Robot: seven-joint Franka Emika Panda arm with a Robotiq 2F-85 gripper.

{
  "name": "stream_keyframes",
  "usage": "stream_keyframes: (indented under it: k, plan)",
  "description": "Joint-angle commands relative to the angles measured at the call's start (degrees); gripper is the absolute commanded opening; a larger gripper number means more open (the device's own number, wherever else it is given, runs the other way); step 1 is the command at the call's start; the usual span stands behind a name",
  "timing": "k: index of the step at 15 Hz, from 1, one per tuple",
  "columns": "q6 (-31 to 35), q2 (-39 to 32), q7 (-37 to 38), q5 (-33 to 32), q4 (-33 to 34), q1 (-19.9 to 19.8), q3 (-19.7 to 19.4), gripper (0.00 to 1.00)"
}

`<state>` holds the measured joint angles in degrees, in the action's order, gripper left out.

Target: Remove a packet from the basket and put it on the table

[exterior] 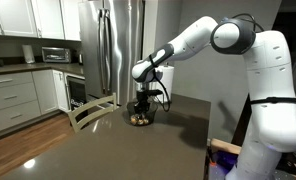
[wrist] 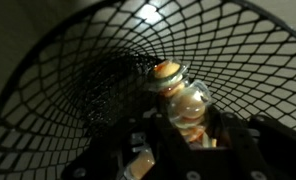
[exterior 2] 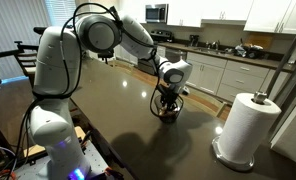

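Note:
The dark wire-mesh basket [exterior: 140, 121] stands on the dark grey-brown table [exterior: 98, 150]; both show in both exterior views, basket [exterior 2: 169, 113] and table [exterior 2: 118, 110]. My gripper [exterior: 141, 108] reaches straight down into the basket [exterior 2: 168, 102]. In the wrist view the mesh wall [wrist: 78, 70] fills the frame. A glossy tan-orange packet [wrist: 178, 95] sits between my fingers [wrist: 183, 135], which are closing on it. Another packet [wrist: 140, 165] lies low at the left, partly hidden by the gripper.
A white paper-towel roll [exterior 2: 246, 128] stands on the table near the basket. A chair back [exterior: 88, 112] is at the table's far edge. A steel fridge [exterior: 113, 50] and a kitchen counter [exterior 2: 228, 55] stand behind.

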<state>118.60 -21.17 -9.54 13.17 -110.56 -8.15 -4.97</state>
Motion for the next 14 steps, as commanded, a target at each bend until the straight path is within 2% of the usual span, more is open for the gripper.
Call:
stream_keyframes:
  k: [1,5,9,14]
  plan:
    - [-0.25,1.11,1.38,0.49,0.07,-0.67,0.41,0.08]
    - [-3.44,3.08,2.35,-0.27,0.27,-0.53,0.07,0.01]
    - [-5.44,6.74,4.04,-1.23,-0.60,0.22,-0.16,0.06]
    - [-6.90,9.61,5.67,-2.72,-0.44,1.69,0.25,0.05]
